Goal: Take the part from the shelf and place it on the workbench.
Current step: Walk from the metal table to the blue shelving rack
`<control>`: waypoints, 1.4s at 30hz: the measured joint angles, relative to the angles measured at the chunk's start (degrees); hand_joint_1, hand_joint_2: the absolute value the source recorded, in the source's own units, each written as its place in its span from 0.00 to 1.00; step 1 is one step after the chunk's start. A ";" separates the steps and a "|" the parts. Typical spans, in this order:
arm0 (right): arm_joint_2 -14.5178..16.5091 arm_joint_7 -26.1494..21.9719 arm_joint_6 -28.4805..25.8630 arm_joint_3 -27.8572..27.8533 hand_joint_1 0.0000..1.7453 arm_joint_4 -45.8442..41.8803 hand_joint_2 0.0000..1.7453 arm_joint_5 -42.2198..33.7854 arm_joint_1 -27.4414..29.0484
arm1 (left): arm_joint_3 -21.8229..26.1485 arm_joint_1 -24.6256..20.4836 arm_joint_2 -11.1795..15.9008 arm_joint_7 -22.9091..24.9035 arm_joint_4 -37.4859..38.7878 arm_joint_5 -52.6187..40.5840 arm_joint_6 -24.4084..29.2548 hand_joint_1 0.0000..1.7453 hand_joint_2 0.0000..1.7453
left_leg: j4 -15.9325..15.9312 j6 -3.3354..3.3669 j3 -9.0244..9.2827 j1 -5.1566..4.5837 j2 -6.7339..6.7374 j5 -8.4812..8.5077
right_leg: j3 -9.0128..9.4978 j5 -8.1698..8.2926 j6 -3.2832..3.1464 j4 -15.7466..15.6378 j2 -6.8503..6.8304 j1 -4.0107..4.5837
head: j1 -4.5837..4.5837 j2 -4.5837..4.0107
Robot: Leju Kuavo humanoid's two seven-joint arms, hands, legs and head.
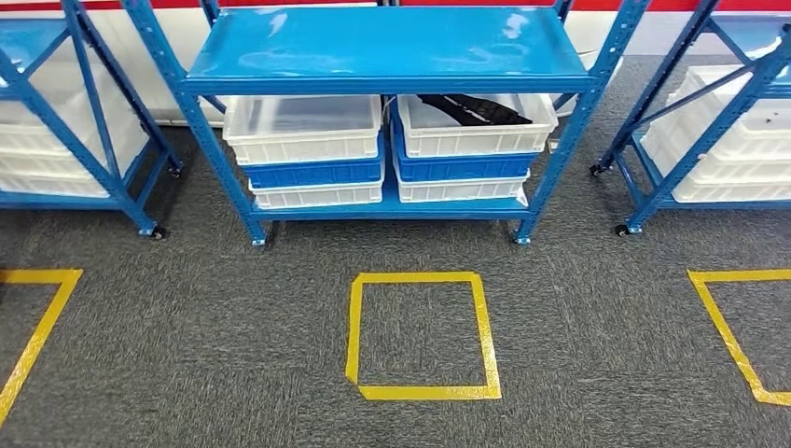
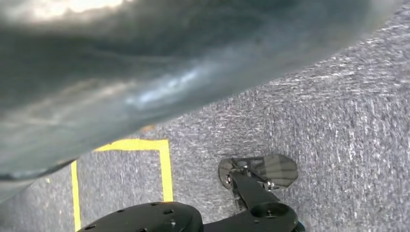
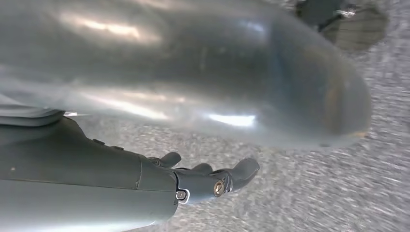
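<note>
1. The part (image 1: 478, 109), a dark elongated object, is being observed lying in the upper right white bin (image 1: 476, 131) on the lower level of the central blue shelf (image 1: 387, 51). It is being touched by neither hand, so the pick-up is judged not yet begun.

2. No workbench is being shown, so the placing step is being recorded as outstanding in full. The whole task is judged to be ahead.

3. The right hand (image 3: 208, 179) is being seen in the right wrist view hanging over the grey carpet (image 1: 578, 355), its fingers (image 3: 244, 171) loosely extended and apart, with nothing held.

4. In the left wrist view a blurred grey mass is lying close to the lens; whether the left hand is spread or closed cannot be told.

5. Count of bins on the central shelf: two stacks are being noted side by side, each of three, white over blue over white. The left stack's top bin (image 1: 303, 126) is appearing empty.

6. Count of shelving units: three, the side ones being cut by the frame edges and also carrying white bins.

7. Count of yellow tape squares (image 1: 424, 336) on the carpet: three, one whole in front of the central shelf, two partial.
</note>
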 joint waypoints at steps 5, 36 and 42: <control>0.05 -1.02 -0.47 0.32 0.00 0.00 0.00 2.68 0.35 | 0.00 -0.14 -0.07 -0.91 0.00 0.08 0.09 0.00 0.00 | 5.56 -1.34 -1.59 0.57 -3.31 -4.01 | 0.41 0.48 -1.95 -0.56 2.35 -0.75 | -0.46 0.00; 0.27 -1.11 -0.06 1.92 0.00 0.02 0.00 4.70 0.46 | 0.02 0.14 -0.16 -1.94 0.00 0.59 -1.70 0.00 0.00 | 0.19 0.14 -1.26 0.03 -5.96 1.17 | 0.89 0.27 -1.10 -0.84 5.30 0.03 | -0.55 0.00; 0.22 -1.11 -0.03 1.97 0.00 0.02 0.00 5.10 0.46 | 0.02 0.14 -0.16 -1.92 0.00 0.59 -1.78 0.00 0.00 | 0.18 0.11 -1.26 0.19 -5.95 1.19 | 0.89 0.27 -1.12 -0.81 5.30 0.20 | -0.54 0.00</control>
